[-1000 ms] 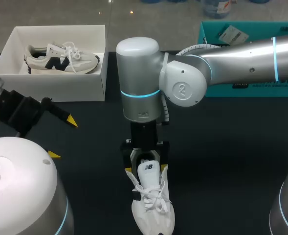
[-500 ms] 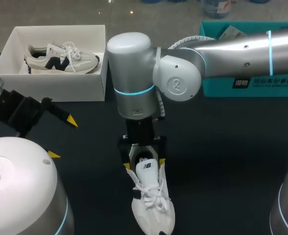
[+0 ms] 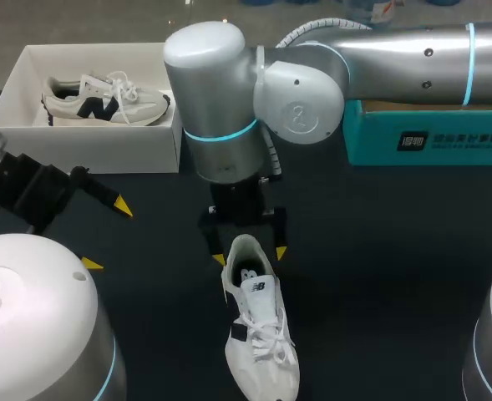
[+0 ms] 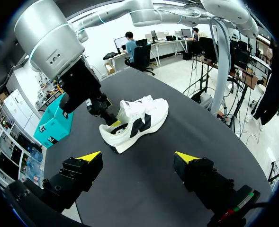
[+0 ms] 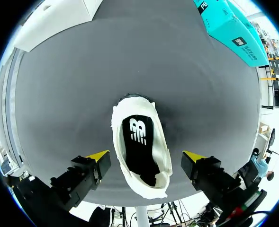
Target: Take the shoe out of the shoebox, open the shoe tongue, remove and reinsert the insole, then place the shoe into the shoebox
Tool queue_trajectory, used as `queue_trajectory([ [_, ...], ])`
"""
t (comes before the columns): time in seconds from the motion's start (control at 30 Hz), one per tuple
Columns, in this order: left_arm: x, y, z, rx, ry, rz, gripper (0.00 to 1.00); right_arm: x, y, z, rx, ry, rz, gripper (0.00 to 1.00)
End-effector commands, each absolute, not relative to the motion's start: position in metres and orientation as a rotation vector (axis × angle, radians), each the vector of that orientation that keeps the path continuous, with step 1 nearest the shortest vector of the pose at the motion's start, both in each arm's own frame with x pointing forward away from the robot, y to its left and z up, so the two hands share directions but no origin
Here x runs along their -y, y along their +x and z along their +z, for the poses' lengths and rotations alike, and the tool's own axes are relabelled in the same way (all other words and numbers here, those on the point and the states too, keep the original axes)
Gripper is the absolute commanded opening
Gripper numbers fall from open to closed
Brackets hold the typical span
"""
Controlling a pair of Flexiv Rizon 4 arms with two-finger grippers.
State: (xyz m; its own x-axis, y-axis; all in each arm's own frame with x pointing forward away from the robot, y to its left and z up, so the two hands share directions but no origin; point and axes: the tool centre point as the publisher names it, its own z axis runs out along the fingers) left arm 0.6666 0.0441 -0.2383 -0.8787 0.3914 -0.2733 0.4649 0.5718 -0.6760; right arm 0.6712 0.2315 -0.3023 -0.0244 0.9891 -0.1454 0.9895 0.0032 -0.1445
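Head view: white fabric shoe (image 3: 261, 334), laced

My right arm (image 3: 396, 58) is silver with glowing cyan rings and a ribbed grey cable (image 3: 308, 29). Both wrists (image 3: 28, 185) are black blocks, and my fingertips (image 3: 124, 206) are bright yellow.

Items we see only in part.
Teal box (image 3: 429, 138): top behind our right arm (image 3: 379, 58). White shoe (image 3: 261, 342): toe cropped. Left gripper (image 3: 106, 235): one finger mostly behind our left arm (image 3: 37, 317).
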Motion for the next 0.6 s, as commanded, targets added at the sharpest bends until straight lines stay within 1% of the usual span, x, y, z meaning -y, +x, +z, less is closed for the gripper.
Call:
queue_trajectory([
  [0.03, -0.044, 0.667, -0.239, -2.705, 0.740, -1.202, 1.00, -0.215, 0.653, -0.273, -2.179, 2.202, -0.233, 0.96],
  [0.07, -0.044, 0.667, -0.239, -2.705, 0.740, -1.202, 1.00, -0.213, 0.648, -0.269, -2.164, 2.214, -0.232, 0.56],
  [0.1, -0.044, 0.667, -0.239, -2.705, 0.740, -1.202, 1.00, -0.212, 0.643, -0.267, -2.156, 2.223, -0.229, 0.40],
  [0.13, -0.044, 0.667, -0.239, -2.705, 0.740, -1.202, 1.00, -0.210, 0.637, -0.265, -2.149, 2.232, -0.228, 0.16],
  [0.17, -0.044, 0.667, -0.239, -2.705, 0.740, -1.202, 1.00, -0.208, 0.632, -0.265, -2.149, 2.243, -0.227, 0.00],
  [0.4, -0.044, 0.667, -0.239, -2.705, 0.740, -1.202, 1.00, -0.204, 0.605, -0.281, -2.179, 2.325, -0.251, 0.00],
  [0.6, -0.044, 0.667, -0.239, -2.705, 0.740, -1.202, 1.00, -0.204, 0.600, -0.307, -2.219, 2.383, -0.248, 0.00],
])
